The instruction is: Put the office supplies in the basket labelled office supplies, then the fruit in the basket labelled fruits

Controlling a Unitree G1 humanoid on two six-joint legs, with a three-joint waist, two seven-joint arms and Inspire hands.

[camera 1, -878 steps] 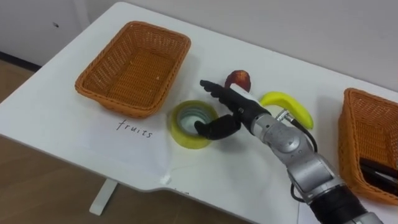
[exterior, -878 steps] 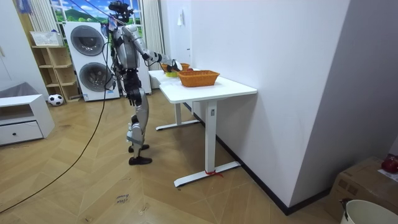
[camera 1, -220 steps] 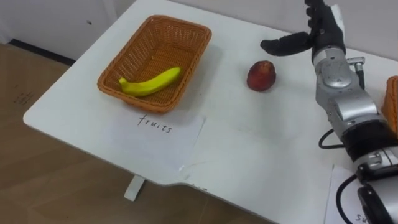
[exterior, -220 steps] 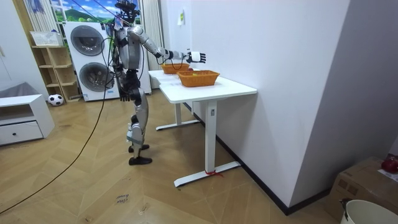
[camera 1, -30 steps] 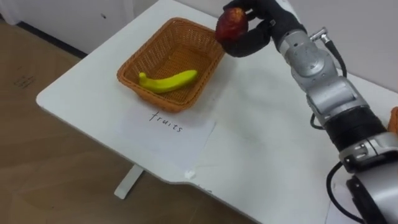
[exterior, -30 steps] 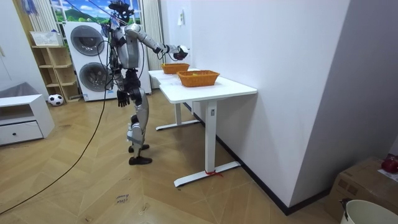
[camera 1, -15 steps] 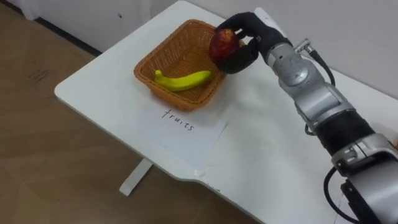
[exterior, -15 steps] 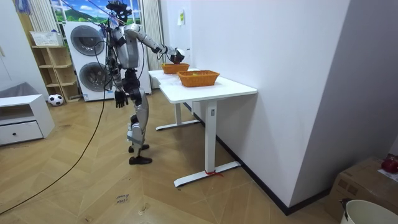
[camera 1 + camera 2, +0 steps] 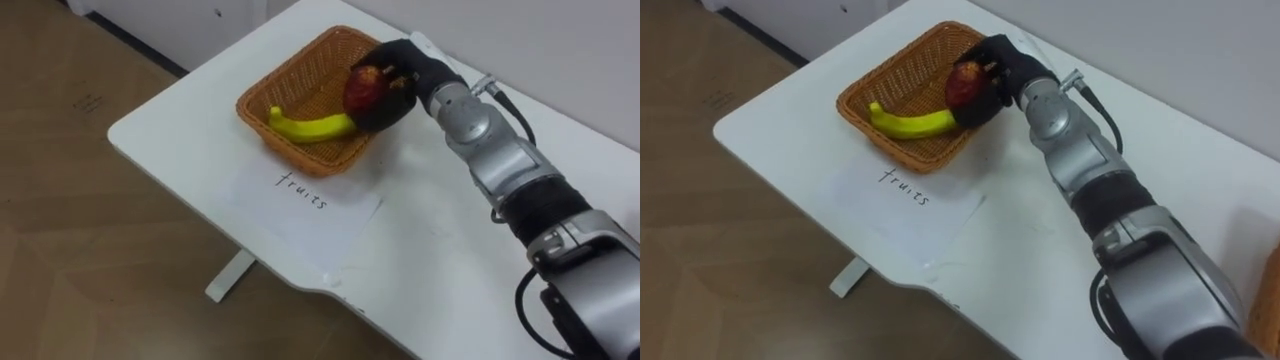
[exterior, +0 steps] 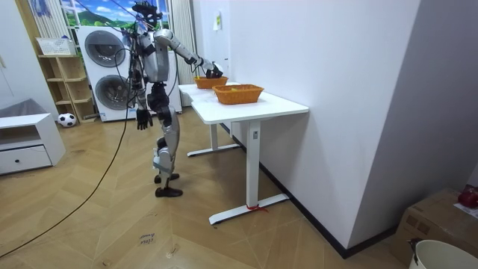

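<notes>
Gripping the red fruit point(image 9: 361, 90) in my right hand point(image 9: 402, 72), fingers curled round it, I hold it over the wicker basket point(image 9: 296, 68), just above the banana point(image 9: 314, 127).

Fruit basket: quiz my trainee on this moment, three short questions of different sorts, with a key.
1. True or false: the banana lies in the basket.
2. What does the right hand hold? A tape, B apple, C pen.
3. How many fruits lie in the basket free of any hand?
Key: 1 true; 2 B; 3 one, the banana.
</notes>
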